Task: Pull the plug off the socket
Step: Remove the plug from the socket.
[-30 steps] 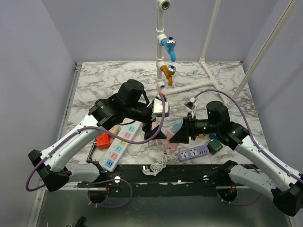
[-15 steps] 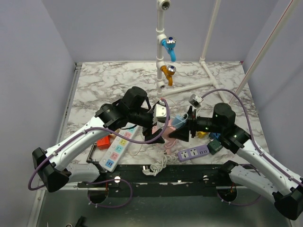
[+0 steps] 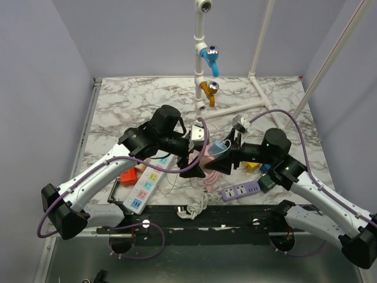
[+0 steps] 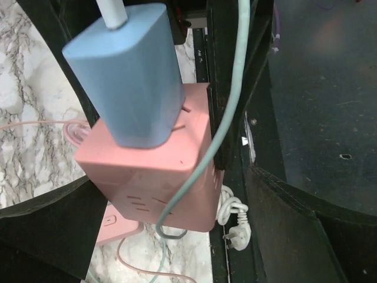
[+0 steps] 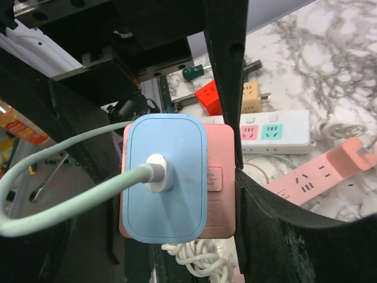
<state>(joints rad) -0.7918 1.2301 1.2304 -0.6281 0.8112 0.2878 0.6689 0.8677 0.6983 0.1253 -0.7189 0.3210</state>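
**Plug seated, pulling claw not yet on it**

A white, grey-veined marble desk (image 3: 135,94) fills a lilac-walled booth, littered at its lower edge with power strips and loose cords. Above that clutter, at the centre of the overhead frame, both arms meet nose to nose.

The task's thing, a pale blue rounded block plug (image 4: 126,76), sits fully pushed into a pink plastic cube socket (image 4: 159,177). Both are lifted clear of the desk. The right claw (image 3: 219,165) is clamped on the cube's sides and carries it. The left claw (image 3: 193,171) stands wide apart, its fingers to either side of the cube and touching nothing. A pale green cable (image 4: 230,106) leaves the plug's back and loops down the centre-right of the left wrist frame, close along a dark finger.

Risks, as I judge them:
- The left claw looks level with the cube as much as the plug. Closing there would grab the socket, and nothing would separate.
- The cable could get pinched in the closing fingers.
- A crooked pull may lever the cube out of the right claw's hold, since its faces are smooth.
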